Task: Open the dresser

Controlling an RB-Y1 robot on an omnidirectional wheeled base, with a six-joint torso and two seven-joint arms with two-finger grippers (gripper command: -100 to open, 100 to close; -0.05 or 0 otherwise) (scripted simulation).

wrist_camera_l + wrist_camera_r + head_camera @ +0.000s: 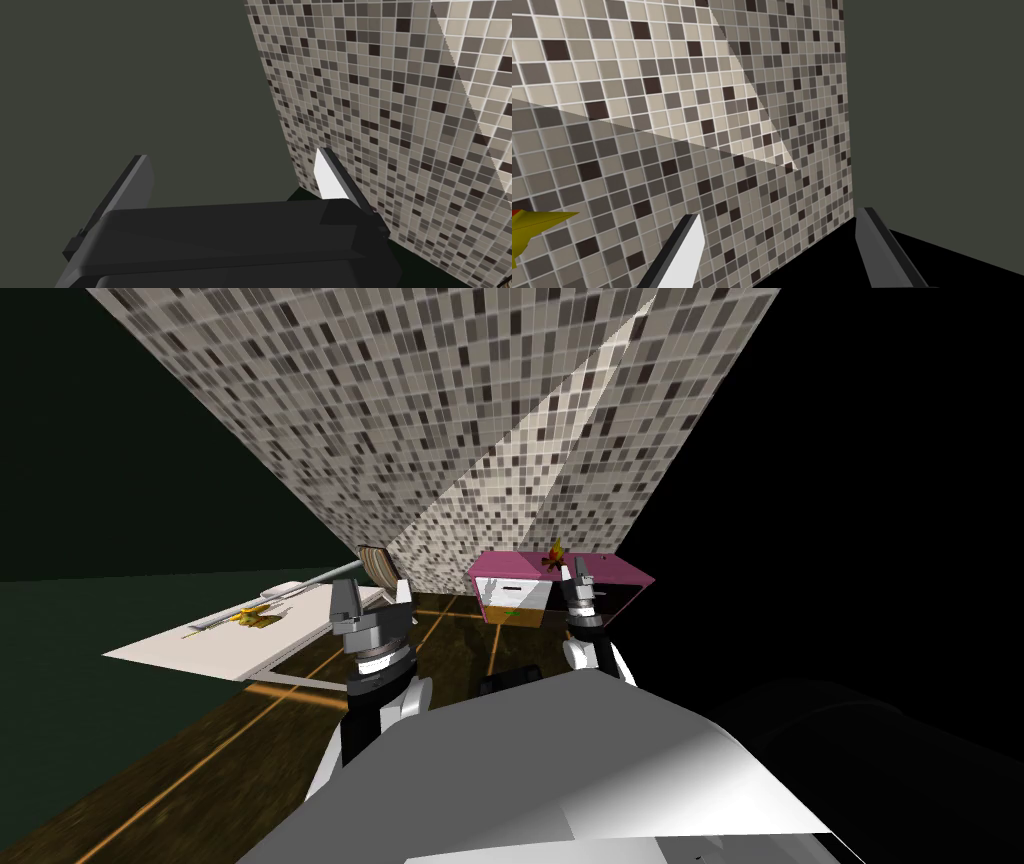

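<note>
The pink-topped dresser [512, 588] stands far, by the tiled wall [450, 408], its right part hidden behind the right claw [577, 575], spread wide. The left claw [373, 593], also wide and empty, hovers near the white tabletop [200, 646].

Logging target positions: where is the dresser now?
Head view: the dresser stands ahead, slightly right, at the foot of the tiled wall, directly behind the right pincer.
</note>
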